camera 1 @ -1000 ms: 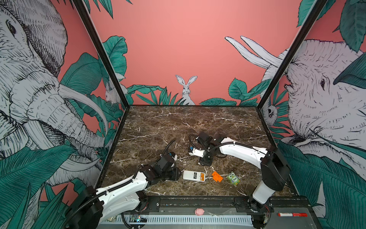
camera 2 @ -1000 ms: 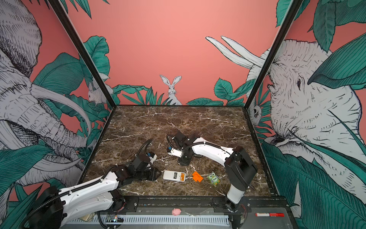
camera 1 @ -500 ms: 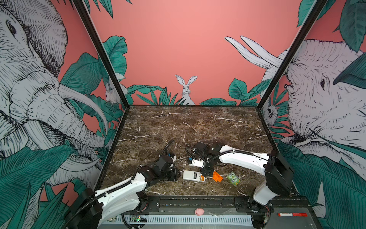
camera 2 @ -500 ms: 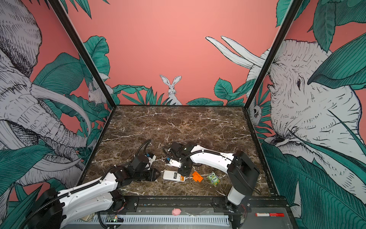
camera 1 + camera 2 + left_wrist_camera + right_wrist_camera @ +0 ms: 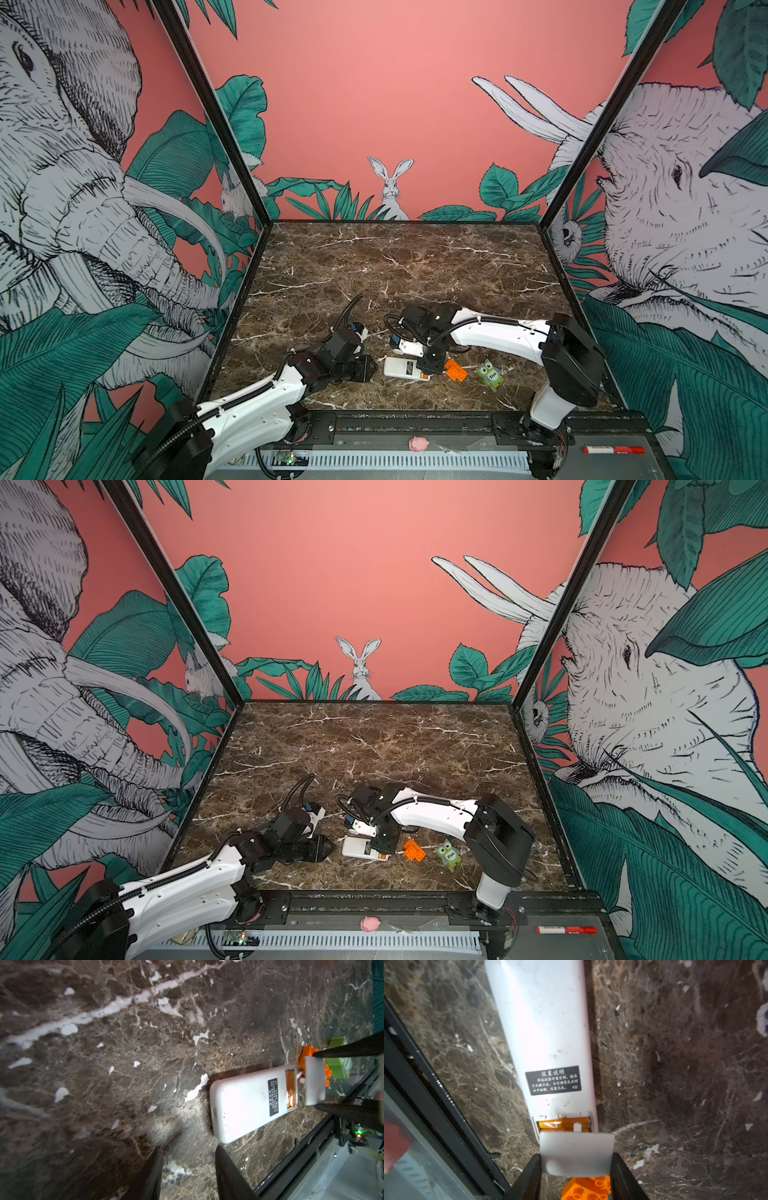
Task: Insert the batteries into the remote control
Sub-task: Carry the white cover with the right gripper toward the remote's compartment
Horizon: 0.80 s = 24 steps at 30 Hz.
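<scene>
Jaws of right gripper (image 5: pixel 576 1157) clamped on white battery cover (image 5: pixel 576 1147) at open end of remote control (image 5: pixel 546 1032), batteries (image 5: pixel 562 1124) inside. Jaws of left gripper (image 5: pixel 188 1148) part-open, empty.

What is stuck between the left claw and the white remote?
Nothing visible. In the left wrist view, only bare table lies between the left gripper and the near end of the remote control. The orange brick and green owl toy sit past its far end.
</scene>
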Tool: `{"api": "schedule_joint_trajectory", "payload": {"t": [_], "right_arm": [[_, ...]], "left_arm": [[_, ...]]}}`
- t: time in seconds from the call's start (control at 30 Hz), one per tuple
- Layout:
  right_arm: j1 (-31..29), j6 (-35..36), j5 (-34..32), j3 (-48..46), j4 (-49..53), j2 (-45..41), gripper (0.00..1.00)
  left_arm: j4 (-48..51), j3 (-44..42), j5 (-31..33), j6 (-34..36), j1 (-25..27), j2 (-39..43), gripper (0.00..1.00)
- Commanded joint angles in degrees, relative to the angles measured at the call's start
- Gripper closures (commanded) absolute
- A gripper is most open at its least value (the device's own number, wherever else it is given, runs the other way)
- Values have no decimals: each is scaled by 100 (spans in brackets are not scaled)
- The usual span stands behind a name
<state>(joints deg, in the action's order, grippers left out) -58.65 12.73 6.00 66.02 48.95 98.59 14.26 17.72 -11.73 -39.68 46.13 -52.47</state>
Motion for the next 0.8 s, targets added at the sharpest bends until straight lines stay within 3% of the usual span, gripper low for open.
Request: {"api": "schedule_joint_trajectory", "payload": {"t": [0.0,0.5,0.77], "right_arm": [[130,-174,-61,258,-78,263,73],[662,54,44,779,-224,1055,71],[662,-53,-7,676,-158,660,52]], "left_arm": [[103,-67,-15,-57,-28,150,57],[155,-69,-5,-81,-50,225,57],[129,-51,-27,-60,-51,169,56]]}}
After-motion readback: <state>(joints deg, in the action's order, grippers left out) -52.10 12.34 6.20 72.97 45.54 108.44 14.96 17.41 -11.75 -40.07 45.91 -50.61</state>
